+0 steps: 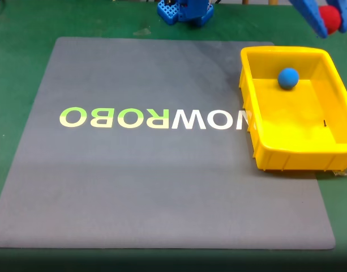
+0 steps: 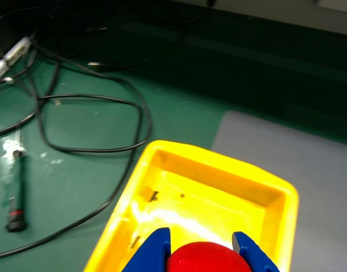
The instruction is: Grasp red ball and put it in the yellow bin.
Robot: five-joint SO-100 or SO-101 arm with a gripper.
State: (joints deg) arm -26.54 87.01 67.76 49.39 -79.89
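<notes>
The red ball point(image 1: 331, 18) hangs in the air at the top right of the fixed view, above the far edge of the yellow bin point(image 1: 258, 131). My blue gripper point(image 1: 327, 21) is shut on it. In the wrist view the red ball point(image 2: 202, 258) sits between the two blue fingers point(image 2: 152, 253) at the bottom edge, with my gripper point(image 2: 200, 252) over the yellow bin point(image 2: 275, 190). A blue ball point(image 1: 288, 77) lies inside the bin near its far wall.
A grey mat point(image 1: 133, 187) with large ROBO lettering covers the green table. The arm's blue base point(image 1: 187, 11) stands beyond the mat's far edge. Black cables point(image 2: 88, 119) and a pen-like tool point(image 2: 16, 198) lie on the green surface beside the bin.
</notes>
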